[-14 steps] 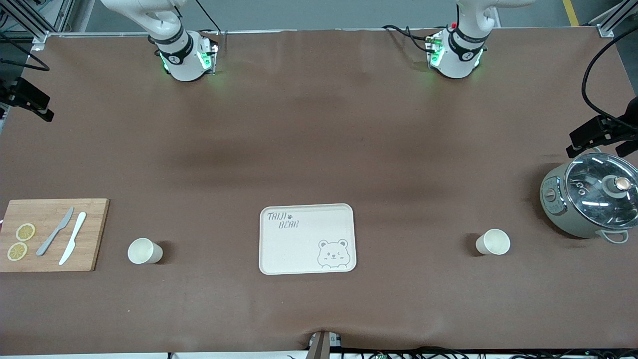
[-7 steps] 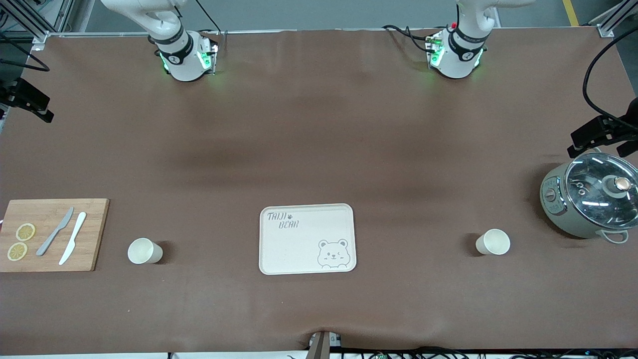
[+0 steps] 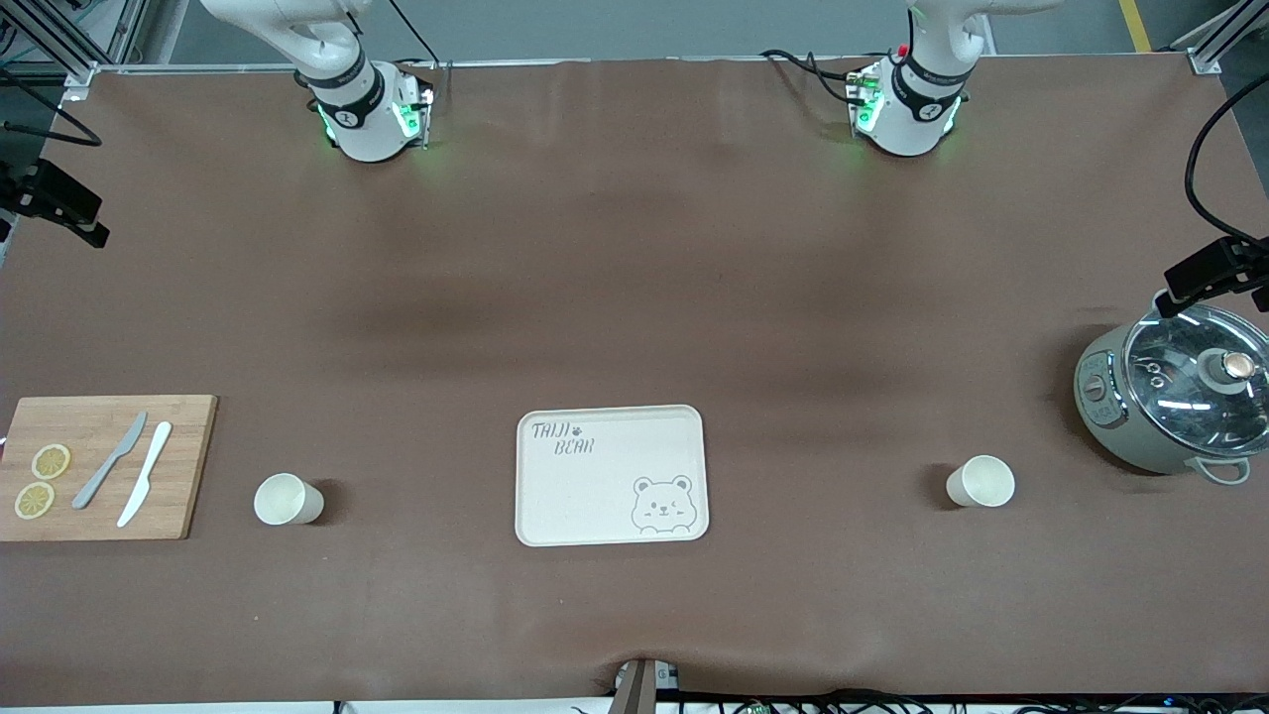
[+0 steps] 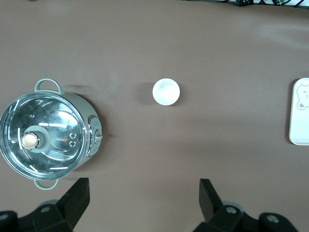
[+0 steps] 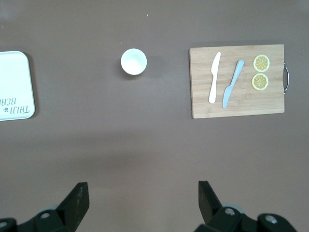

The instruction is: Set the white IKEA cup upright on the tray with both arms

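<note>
The cream tray (image 3: 595,496) with "TAIJI BEAR" lettering lies in the middle of the table; its edge also shows in the left wrist view (image 4: 301,116) and the right wrist view (image 5: 14,77). One white cup (image 3: 288,499) (image 5: 133,61) stands mouth up toward the right arm's end. A second white cup (image 3: 980,482) (image 4: 166,92) stands mouth up toward the left arm's end. My left gripper (image 3: 1217,268) (image 4: 144,192) is open and empty, high beside the pot. My right gripper (image 3: 61,203) (image 5: 142,192) is open and empty, high over the table's edge at its own end.
A wooden cutting board (image 3: 188,466) (image 5: 241,104) with two knives and two lemon slices lies beside the right arm's cup. A grey-green pot (image 3: 1175,402) (image 4: 48,140) with a glass lid stands at the left arm's end.
My left gripper has shifted outward toward the table edge at the left arm's end. My right gripper has barely moved. Cups and tray are unmoved.
</note>
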`<state>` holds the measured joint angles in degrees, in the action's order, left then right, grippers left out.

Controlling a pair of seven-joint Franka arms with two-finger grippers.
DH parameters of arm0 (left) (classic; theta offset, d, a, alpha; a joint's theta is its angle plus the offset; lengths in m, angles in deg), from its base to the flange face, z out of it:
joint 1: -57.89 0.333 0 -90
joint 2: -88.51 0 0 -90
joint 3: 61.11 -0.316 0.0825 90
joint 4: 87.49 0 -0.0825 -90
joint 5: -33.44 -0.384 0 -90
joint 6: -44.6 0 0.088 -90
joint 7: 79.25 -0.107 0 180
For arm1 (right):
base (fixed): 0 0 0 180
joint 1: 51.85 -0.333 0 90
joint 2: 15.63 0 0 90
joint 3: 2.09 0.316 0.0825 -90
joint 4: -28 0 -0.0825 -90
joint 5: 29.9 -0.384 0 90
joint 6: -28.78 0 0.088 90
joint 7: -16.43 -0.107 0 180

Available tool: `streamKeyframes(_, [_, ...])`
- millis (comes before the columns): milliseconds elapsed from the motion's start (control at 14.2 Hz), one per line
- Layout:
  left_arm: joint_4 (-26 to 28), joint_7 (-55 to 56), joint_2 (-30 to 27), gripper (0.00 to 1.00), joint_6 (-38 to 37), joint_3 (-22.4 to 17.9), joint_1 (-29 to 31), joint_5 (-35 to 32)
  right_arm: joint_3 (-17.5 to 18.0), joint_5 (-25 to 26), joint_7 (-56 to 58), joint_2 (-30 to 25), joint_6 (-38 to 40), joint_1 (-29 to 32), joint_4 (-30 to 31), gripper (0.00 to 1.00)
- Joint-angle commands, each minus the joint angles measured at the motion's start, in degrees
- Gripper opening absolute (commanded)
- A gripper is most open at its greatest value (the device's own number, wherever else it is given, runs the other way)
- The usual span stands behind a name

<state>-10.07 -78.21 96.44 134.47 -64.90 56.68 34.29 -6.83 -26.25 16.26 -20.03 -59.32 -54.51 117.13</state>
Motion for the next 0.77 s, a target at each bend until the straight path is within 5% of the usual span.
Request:
streamKeyframes(0, [-0.1,-0.1,0.1,1.00,-0.2,0.4,-0.1,-1.3,0.3,1.0,-0.8,0.7,-0.1,0.2,-0.7,1.00])
streamKeyframes(704, [-0.3,2.4,12.2,1.00,6.5,0.4,-0.3,-1.4,0.2,0.8,-0.1,0.4,-0.6,0.4,-0.8,1.00])
